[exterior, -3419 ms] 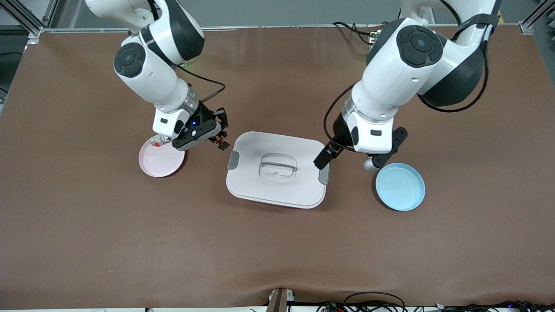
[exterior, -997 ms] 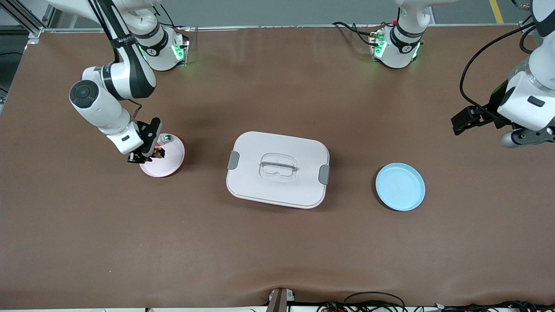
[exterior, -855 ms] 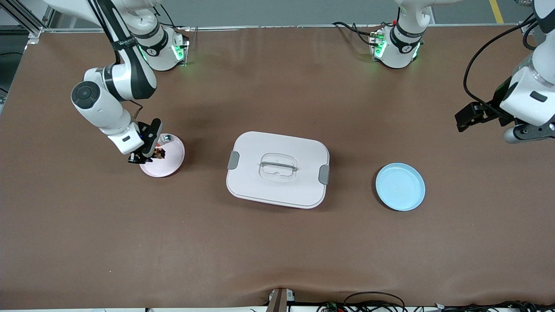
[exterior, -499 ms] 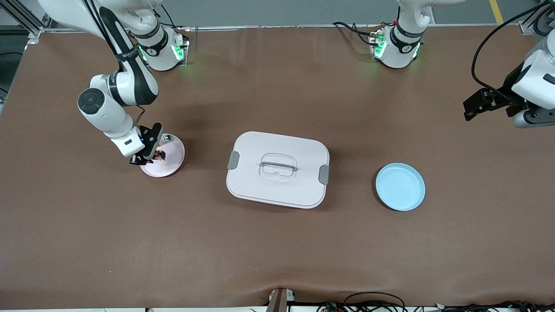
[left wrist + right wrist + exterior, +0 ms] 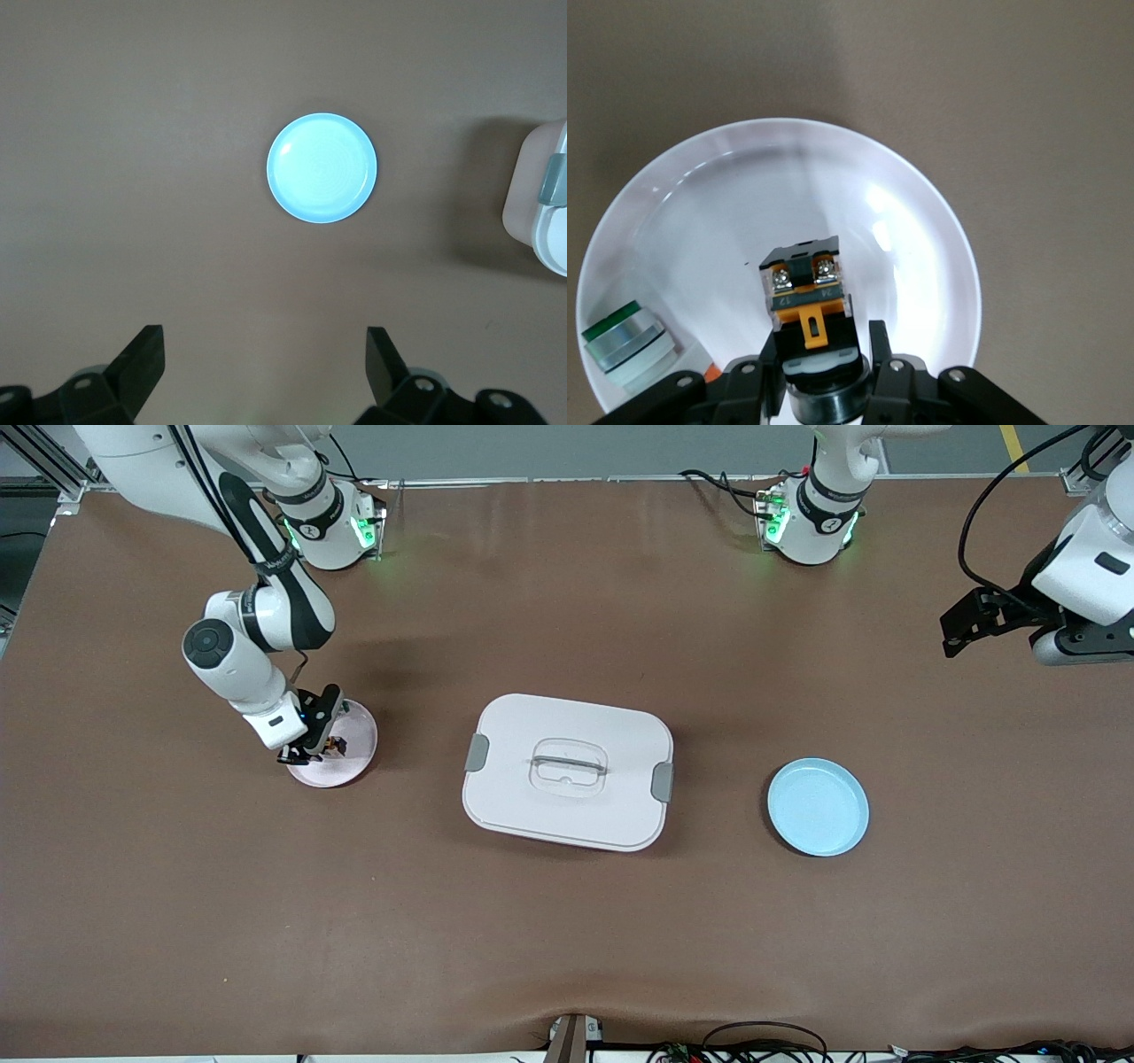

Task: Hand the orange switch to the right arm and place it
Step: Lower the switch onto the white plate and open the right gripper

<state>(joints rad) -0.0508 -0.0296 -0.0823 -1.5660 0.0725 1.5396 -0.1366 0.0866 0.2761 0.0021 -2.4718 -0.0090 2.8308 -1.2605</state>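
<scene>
right hand (image 5: pixel 824 359) grips orange switch (image 5: pixel 806 297) | wrist-only: green-topped part (image 5: pixel 622 343) on pink plate (image 5: pixel 700 204)

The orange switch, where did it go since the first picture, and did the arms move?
The right gripper carried the orange switch from above the table beside the white box to over the pink plate, fingers still shut on it. The left gripper left the box and swung up toward its end of the table, open. The box and blue plate stayed.
</scene>
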